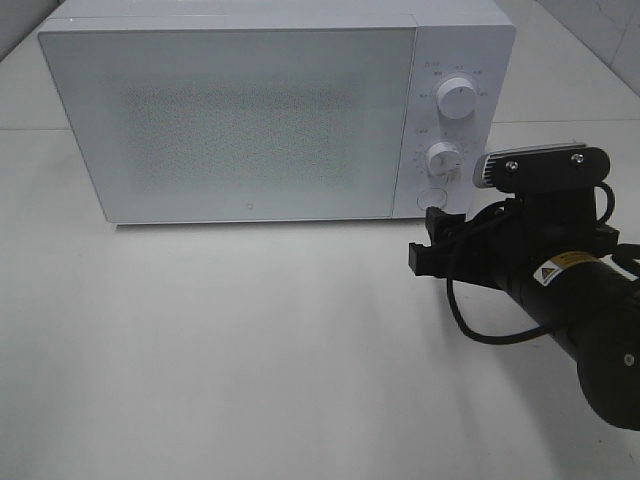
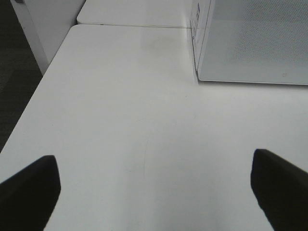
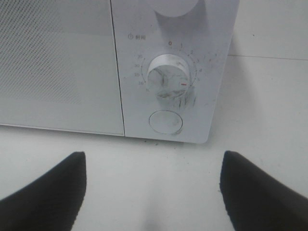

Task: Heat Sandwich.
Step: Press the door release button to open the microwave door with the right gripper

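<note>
— On the white table (image 1: 250, 350), what takes up the most room?
— A white microwave (image 1: 250, 110) at the back, its door (image 1: 230, 120) shut. The window is a fine grey mesh I can't see through
— So where's the sandwich?
— Cannot tell; no view shows it
— Next biggest?
— The black right arm (image 1: 580, 300), reaching in low over the table. Its right gripper (image 1: 425, 238) sits just in front of the microwave's control panel, touching nothing, jaws spread wide with only bare table between them
— And the other?
— The left gripper (image 2: 154, 192) hangs over bare table near the microwave's front left corner, jaws just as wide apart, holding nothing
— The controls?
— An upper dial (image 1: 457, 100), then a lower dial (image 1: 443, 158) with a small red mark on its rim and dark smudges beside it, and under that a round button (image 1: 433, 198), smallest of the lot
</note>
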Controlling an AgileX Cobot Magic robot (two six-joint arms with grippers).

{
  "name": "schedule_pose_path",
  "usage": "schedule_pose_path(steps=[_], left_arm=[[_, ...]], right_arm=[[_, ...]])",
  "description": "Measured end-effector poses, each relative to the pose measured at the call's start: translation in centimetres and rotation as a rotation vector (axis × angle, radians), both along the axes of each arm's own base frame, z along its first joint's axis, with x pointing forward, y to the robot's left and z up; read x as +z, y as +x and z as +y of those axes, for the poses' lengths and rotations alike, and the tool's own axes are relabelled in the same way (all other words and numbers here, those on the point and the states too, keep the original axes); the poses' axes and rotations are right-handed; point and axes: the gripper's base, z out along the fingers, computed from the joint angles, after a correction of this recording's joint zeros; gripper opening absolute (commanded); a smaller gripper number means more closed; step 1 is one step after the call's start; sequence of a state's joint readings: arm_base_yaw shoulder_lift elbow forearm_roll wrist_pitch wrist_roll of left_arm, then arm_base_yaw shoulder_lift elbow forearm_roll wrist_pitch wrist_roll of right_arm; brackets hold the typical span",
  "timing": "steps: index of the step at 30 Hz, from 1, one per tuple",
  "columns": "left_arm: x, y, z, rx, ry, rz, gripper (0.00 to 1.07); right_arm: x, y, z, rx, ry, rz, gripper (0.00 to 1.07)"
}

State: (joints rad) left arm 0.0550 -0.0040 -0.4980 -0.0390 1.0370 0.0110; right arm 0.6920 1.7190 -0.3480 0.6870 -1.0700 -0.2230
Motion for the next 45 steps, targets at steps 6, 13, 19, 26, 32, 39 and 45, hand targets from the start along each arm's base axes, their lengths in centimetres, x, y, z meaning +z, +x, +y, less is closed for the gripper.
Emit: schedule_pose_path(steps=[6, 13, 19, 26, 32, 39, 45], left_arm=[[0.0, 0.0, 0.0, 0.0, 0.0, 0.0, 1.01], [0.0, 0.0, 0.0, 0.0, 0.0, 0.0, 1.01], [0.0, 0.0, 0.0, 0.0, 0.0, 0.0, 1.01], [0.0, 0.0, 0.0, 0.0, 0.0, 0.0, 1.01], [0.0, 0.0, 0.0, 0.0, 0.0, 0.0, 1.01], [0.0, 0.0, 0.0, 0.0, 0.0, 0.0, 1.01], [0.0, 0.0, 0.0, 0.0, 0.0, 0.0, 1.01]], right_arm=[[-0.08, -0.18, 0.13, -0.012, 0.005, 0.006, 0.75], [-0.12, -0.18, -0.06, -0.041, 0.022, 0.011, 0.75], [-0.12, -0.18, -0.06, -0.096, 0.161, 0.023, 0.75], [-0.12, -0.18, -0.06, -0.194, 0.411, 0.042, 0.75], [-0.12, -0.18, -0.07, -0.337, 0.772, 0.071, 0.75], [-0.12, -0.18, -0.08, -0.449, 1.061, 0.093, 0.75], [-0.12, -0.18, -0.09, -0.538, 1.286, 0.11, 0.74]])
